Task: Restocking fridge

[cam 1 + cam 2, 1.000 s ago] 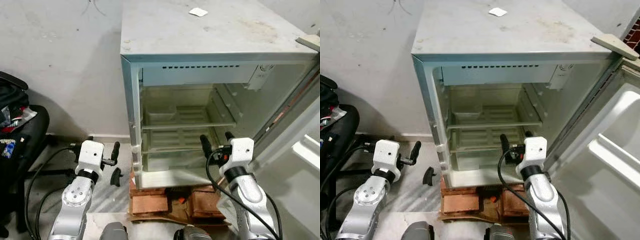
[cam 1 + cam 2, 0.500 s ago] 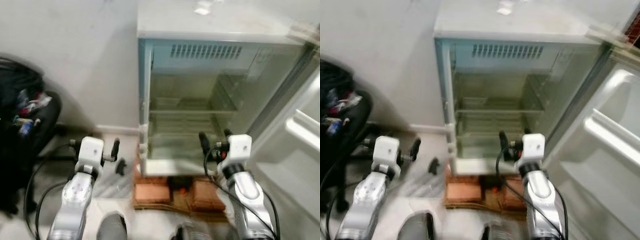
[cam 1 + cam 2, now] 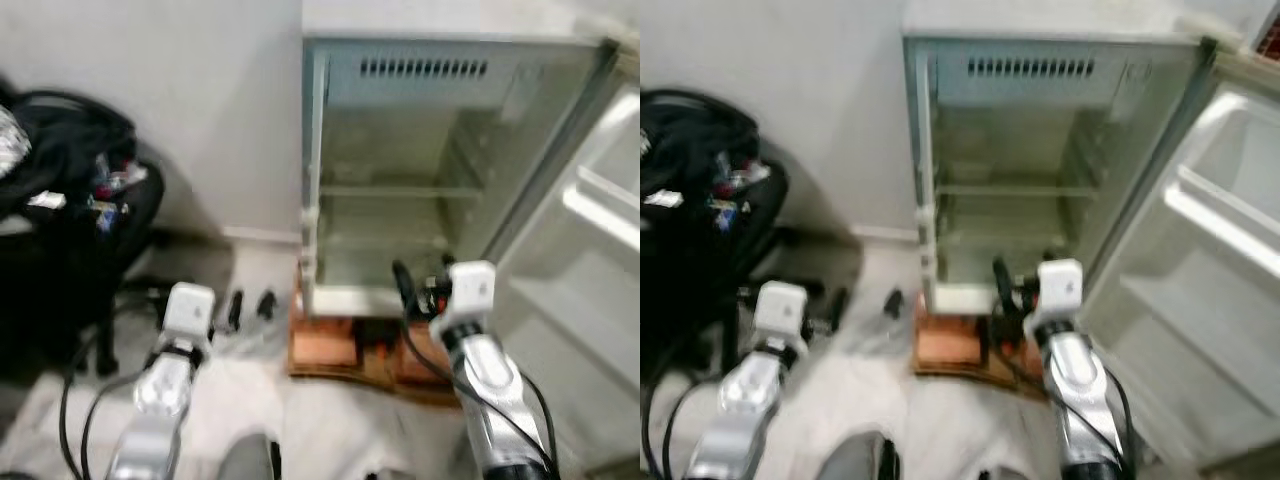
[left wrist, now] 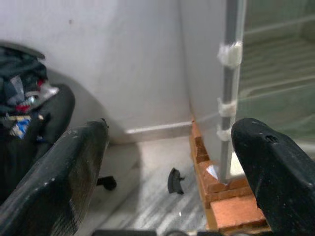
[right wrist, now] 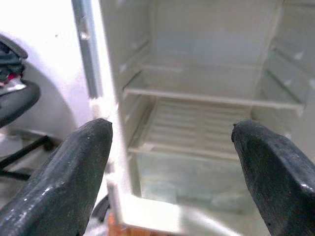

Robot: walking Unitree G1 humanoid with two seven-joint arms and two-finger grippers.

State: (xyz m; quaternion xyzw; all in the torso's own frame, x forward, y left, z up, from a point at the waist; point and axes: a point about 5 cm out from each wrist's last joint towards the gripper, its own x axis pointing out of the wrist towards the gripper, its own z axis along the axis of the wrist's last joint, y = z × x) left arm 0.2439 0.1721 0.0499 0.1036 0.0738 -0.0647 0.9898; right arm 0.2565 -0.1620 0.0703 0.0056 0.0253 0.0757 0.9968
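a pale wall [image 3: 200, 120] backs a grey floor [image 3: 875, 350], with a black chair [image 3: 70, 230] at left. the small fridge [image 3: 420, 160] stands open on bricks [image 3: 325, 345], its door [image 3: 1200, 260] swung right and its shelves bare. left gripper [image 4: 167, 172] and right gripper [image 5: 170, 147] both hold fingers apart. the left wrist view shows a small black piece [image 4: 173, 180] lying by the bricks.

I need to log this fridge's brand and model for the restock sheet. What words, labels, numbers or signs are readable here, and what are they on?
None can be read.
Fridge: no legible brand, label or number on the cabinet or open door; the head views are blurred.
Items on the black chair: colourful packaging, print too blurred to read.
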